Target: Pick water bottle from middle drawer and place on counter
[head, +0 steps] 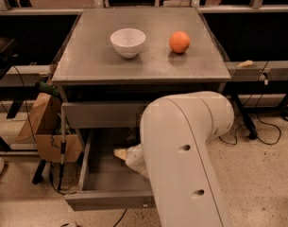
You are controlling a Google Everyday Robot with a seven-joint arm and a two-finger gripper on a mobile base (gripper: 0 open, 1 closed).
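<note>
The gripper (126, 155) is down inside the open drawer (85, 161), low over its floor and toward the back, which fits a reach for something lying flat there. Whether it is spread, closed or pinching anything I cannot tell, since the arm (181, 150) covers most of it. The bottle is not in sight. It is nowhere on the counter (87, 63), so I judge it to be in the drawer, hidden by the wrist or the arm's bulk. The arm bends steeply from the right and dips under the upper drawer front (98, 115), because the shallow gap leaves little room from above. The drawer is pulled well out to give that access. On the counter a bowl (128, 41) and an orange (179, 41) sit toward the back, apart from each other, leaving the near part bare for setting the bottle down.
</note>
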